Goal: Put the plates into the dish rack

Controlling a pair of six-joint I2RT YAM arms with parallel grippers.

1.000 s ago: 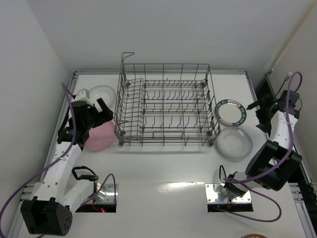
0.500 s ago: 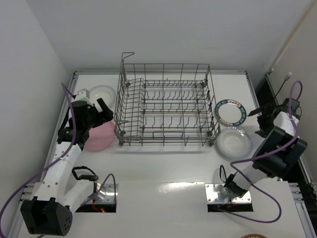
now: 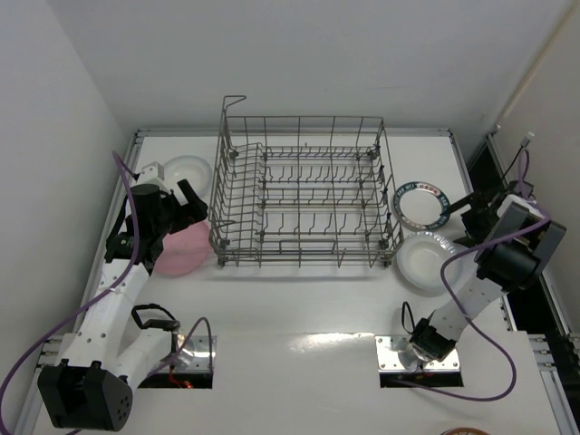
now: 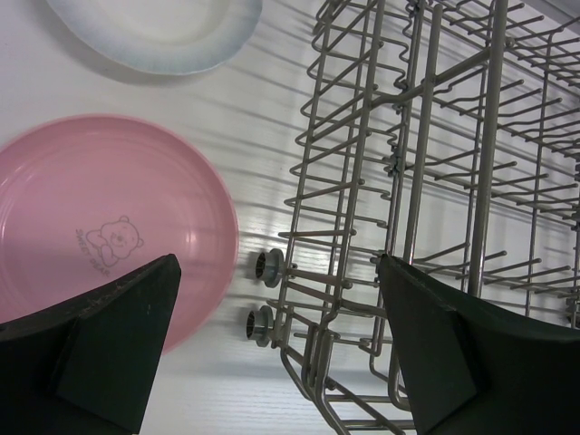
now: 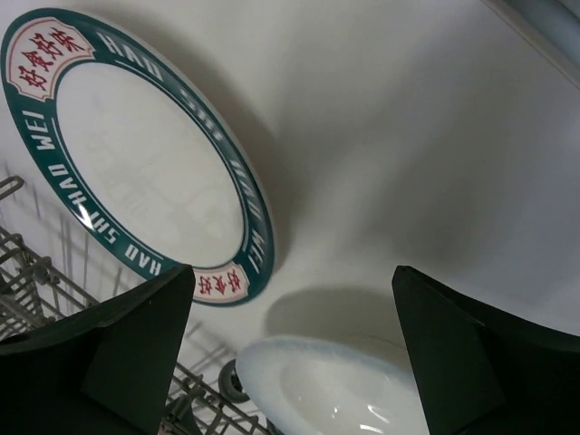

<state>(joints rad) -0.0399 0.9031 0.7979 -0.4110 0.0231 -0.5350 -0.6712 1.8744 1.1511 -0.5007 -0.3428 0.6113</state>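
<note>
The grey wire dish rack [image 3: 304,195] stands empty mid-table. Left of it lie a pink plate [image 3: 181,249] and, behind that, a white plate [image 3: 188,169]. My left gripper [image 3: 192,207] hovers open between the pink plate [image 4: 100,236] and the rack's left end [image 4: 435,181], holding nothing. Right of the rack lie a teal-rimmed plate [image 3: 422,203] and a white plate [image 3: 426,261]. My right gripper [image 3: 464,220] is open and empty, down at the table just right of the gap between the teal-rimmed plate [image 5: 145,154] and the white plate [image 5: 335,390].
White walls close in the table at the left, back and right. The rack's small wheels [image 4: 265,268] stick out at its near left corner, close to the pink plate's rim. Both arm bases sit at the near table edge [image 3: 299,362].
The right arm has swung its wrist round and dropped closer to the two right-hand plates, its jaws narrowing slightly. The left arm and all plates have stayed put.
</note>
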